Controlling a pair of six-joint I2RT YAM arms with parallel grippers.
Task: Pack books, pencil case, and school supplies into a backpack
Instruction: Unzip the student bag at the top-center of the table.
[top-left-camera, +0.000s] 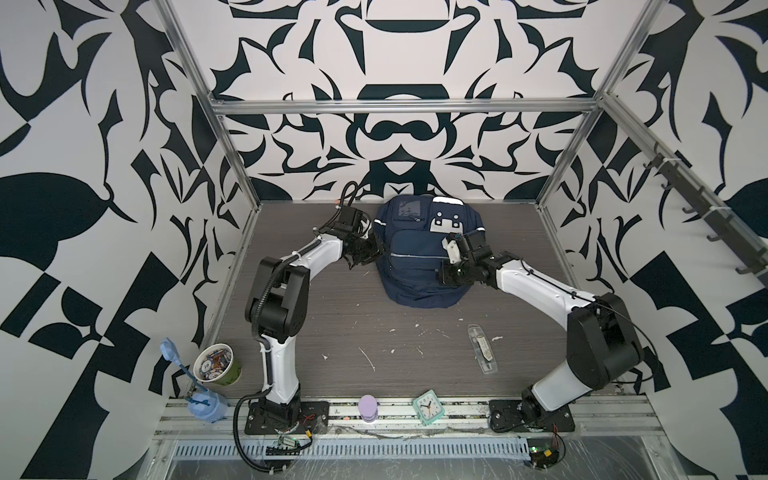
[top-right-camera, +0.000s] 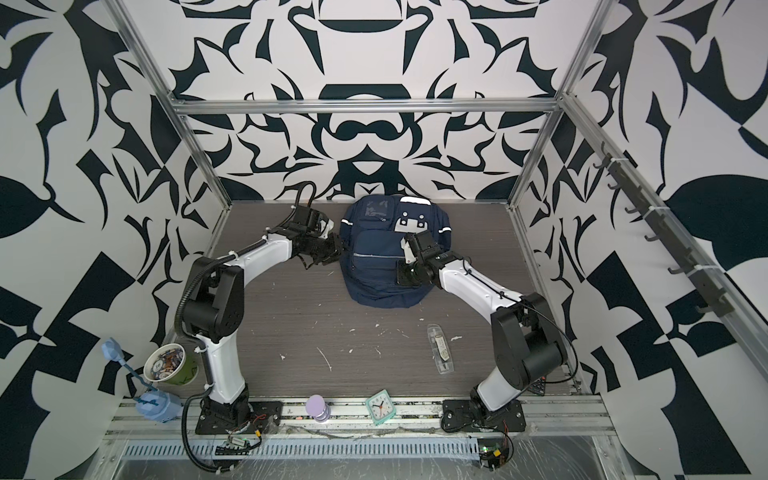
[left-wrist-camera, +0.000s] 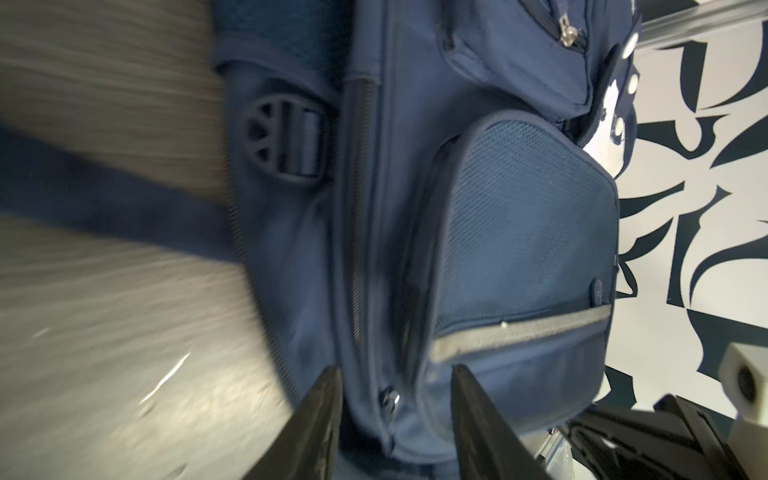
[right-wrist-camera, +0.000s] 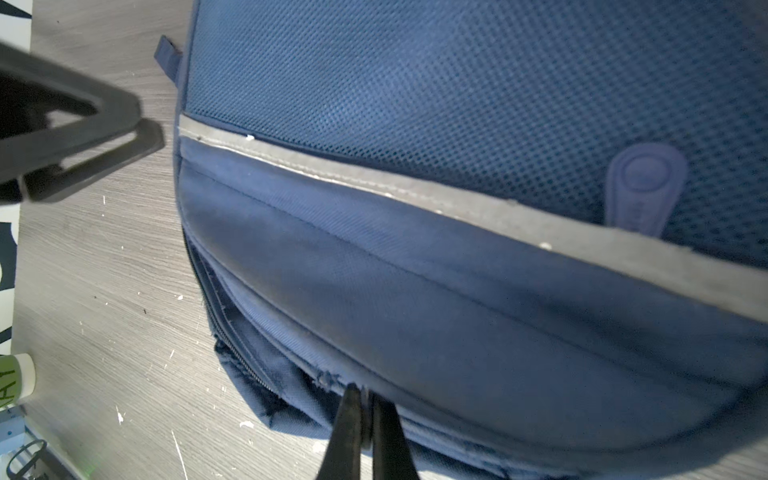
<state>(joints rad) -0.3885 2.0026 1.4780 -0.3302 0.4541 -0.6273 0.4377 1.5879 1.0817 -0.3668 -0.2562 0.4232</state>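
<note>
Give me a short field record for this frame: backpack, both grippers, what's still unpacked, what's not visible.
backpack: lying flat at the back of the table
left gripper: open, at the backpack's side, near a zip pull
right gripper: shut, tips at the backpack's zip edge; a pinch cannot be told
clear packet: on the table, apart from the backpack, untouched
books, pencil case: not in view

Backpack (top-left-camera: 415, 266) at the back middle of the tabletop (top-left-camera: 332, 324), packet (top-left-camera: 482, 349) in front of it to the right; bottle (top-left-camera: 368, 409) and clock (top-left-camera: 428, 406) on the front rail (top-left-camera: 461, 409), cup (top-left-camera: 217, 365) at front left
</note>
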